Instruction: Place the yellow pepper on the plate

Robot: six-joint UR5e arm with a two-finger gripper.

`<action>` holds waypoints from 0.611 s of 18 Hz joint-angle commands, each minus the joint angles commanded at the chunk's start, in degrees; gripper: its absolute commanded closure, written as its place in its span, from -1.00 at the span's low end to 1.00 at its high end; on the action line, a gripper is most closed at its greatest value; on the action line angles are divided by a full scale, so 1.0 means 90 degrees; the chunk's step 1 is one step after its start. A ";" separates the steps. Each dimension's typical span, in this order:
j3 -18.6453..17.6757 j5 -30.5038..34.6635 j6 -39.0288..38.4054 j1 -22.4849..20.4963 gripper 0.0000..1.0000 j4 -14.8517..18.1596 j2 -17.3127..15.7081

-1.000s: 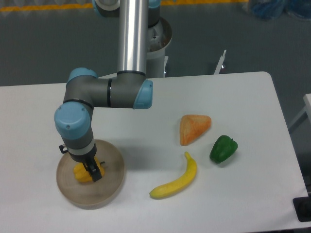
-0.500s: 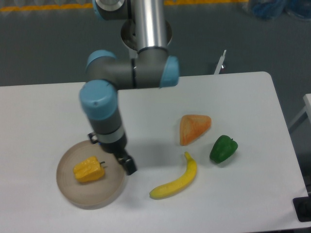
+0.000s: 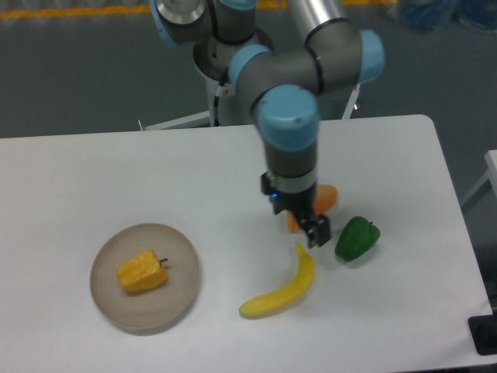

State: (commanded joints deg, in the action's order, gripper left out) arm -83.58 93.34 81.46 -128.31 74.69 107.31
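The yellow pepper [image 3: 142, 271] is seen lying on its side inside the plate [image 3: 179, 296], stem toward the right, so the placing is judged done. The gripper [image 3: 317, 231] hangs well apart from it, over the orange wedge [image 3: 329, 197] and just above the banana [image 3: 284, 287] tip, beside the green pepper [image 3: 357, 238]; its fingers are spread. Any retreat is best made upward, so that neighbouring fruit is not brushed.

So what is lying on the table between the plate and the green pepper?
In the fixed camera view, the banana and the orange wedge lie on the table between the plate and the green pepper. The rest of that stretch is bare white tabletop.
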 joint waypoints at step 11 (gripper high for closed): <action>-0.0019 -0.0459 0.0451 -0.0275 -1.00 0.0041 0.0078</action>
State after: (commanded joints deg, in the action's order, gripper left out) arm -83.76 89.21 85.52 -130.78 75.06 108.02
